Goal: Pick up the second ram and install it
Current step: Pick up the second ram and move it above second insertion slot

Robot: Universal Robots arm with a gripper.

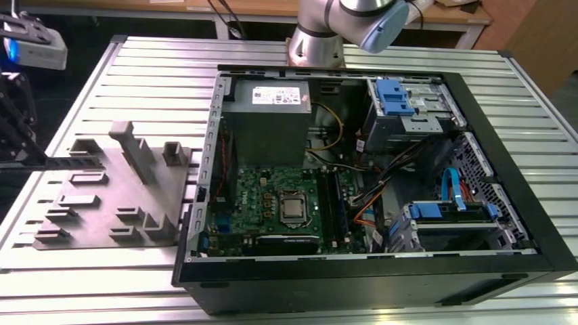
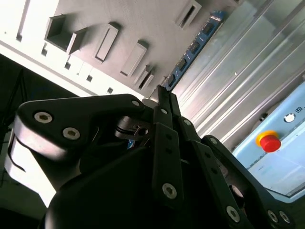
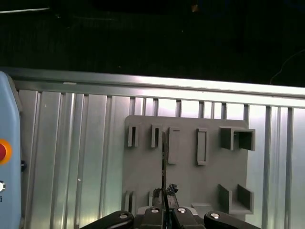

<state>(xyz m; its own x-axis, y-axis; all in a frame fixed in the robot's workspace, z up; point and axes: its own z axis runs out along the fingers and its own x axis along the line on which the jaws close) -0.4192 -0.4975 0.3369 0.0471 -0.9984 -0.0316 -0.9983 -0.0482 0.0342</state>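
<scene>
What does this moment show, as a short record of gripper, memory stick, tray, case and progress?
gripper: shut on the memory stick
memory stick: held by one end, over the gray tray
gray tray: on the slatted table, at the exterior view's left of the case
computer case: open, motherboard showing
progress: stick picked up, not yet in the case

the exterior view looks down from high up on the open computer case [image 1: 361, 274] and the slatted worktop [image 1: 135, 61]. both wrist views sit close behind the gripper [image 3: 164, 193] [image 2: 162, 93], clamped on the second ram [image 3: 164, 157] [image 2: 195, 43]: the first wrist view faces straight down, the second slants. all three share the grey holder plate [image 1: 91, 203] [image 3: 190, 183] [image 2: 119, 14].
</scene>
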